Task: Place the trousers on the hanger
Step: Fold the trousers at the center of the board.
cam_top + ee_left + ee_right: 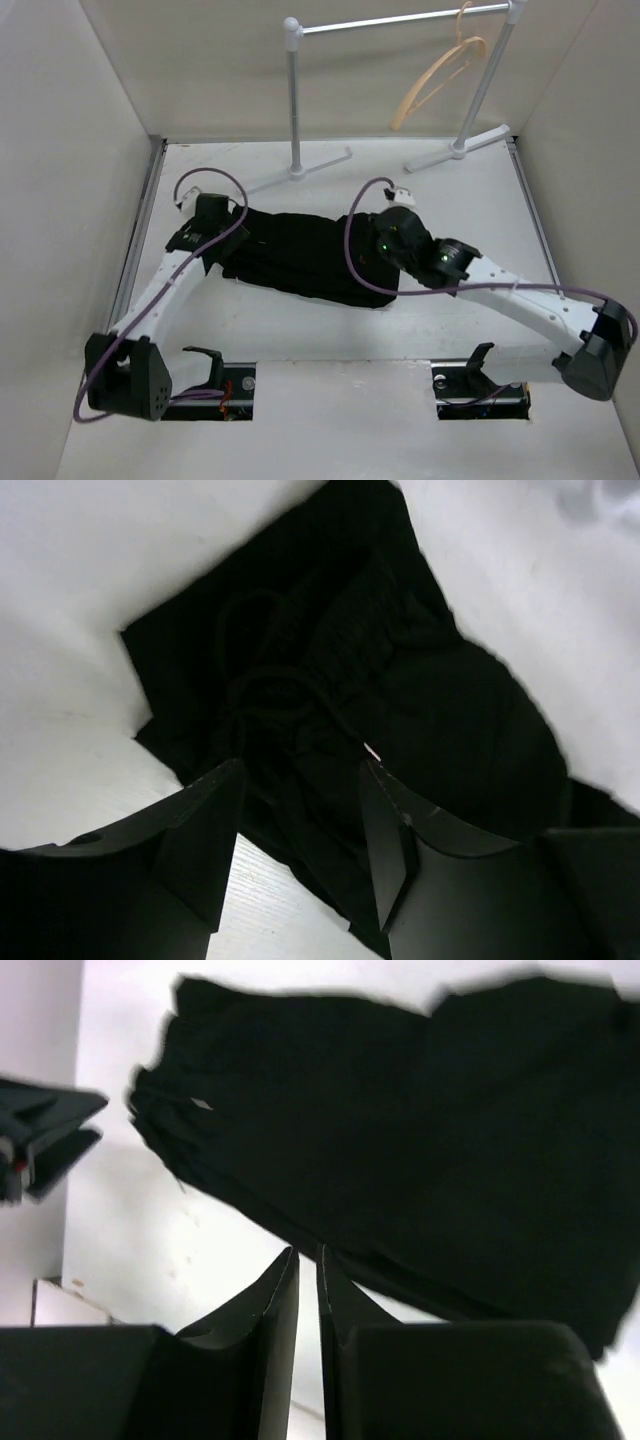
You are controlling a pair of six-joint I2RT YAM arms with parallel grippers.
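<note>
The black trousers (300, 255) lie folded flat across the middle of the table. The tan wooden hanger (440, 72) hangs from the rail at the back right, far from both arms. My left gripper (218, 236) is over the trousers' left end. In the left wrist view it (300, 785) is open, its fingers (212, 825) standing either side of the waistband cloth and drawstring (270, 685). My right gripper (380, 250) is over the trousers' right end. In the right wrist view it (308, 1256) is shut and empty, its tips just short of the cloth edge (400, 1160).
The white-and-grey rail stand (294, 100) stands at the back, its feet (455, 152) on the table. White walls close in the left, right and back. The two arm bases (130, 375) sit at the near edge. The left gripper shows at the left of the right wrist view (45, 1130).
</note>
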